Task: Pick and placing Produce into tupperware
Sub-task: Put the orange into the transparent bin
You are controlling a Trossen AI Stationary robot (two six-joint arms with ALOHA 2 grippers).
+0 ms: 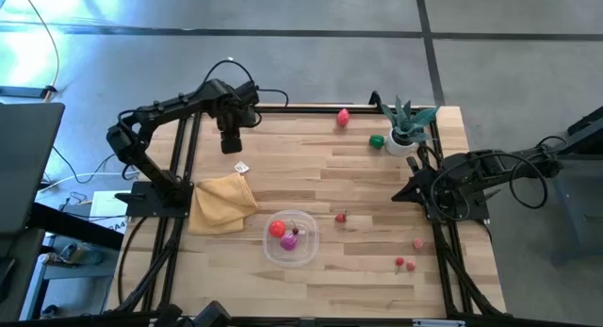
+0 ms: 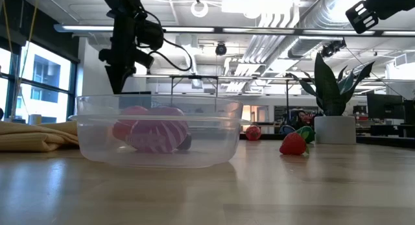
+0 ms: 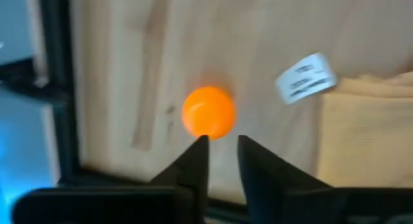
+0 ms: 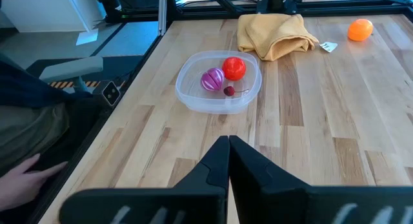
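Directly under the left hand (image 3: pixel 222 141), its fingers slightly parted and empty, sits an orange ball (image 3: pixel 208 112) on the table's (image 1: pixel 377 280) far-left part, well apart from the tub (image 1: pixel 291 238). Probably light, smooth, prone to rolling (grip across its middle). Right hand (image 4: pixel 228 141) waits closed.

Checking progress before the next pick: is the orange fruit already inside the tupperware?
No. The orange fruit lies on the bare wood beyond the yellow cloth, well apart from the tupperware.
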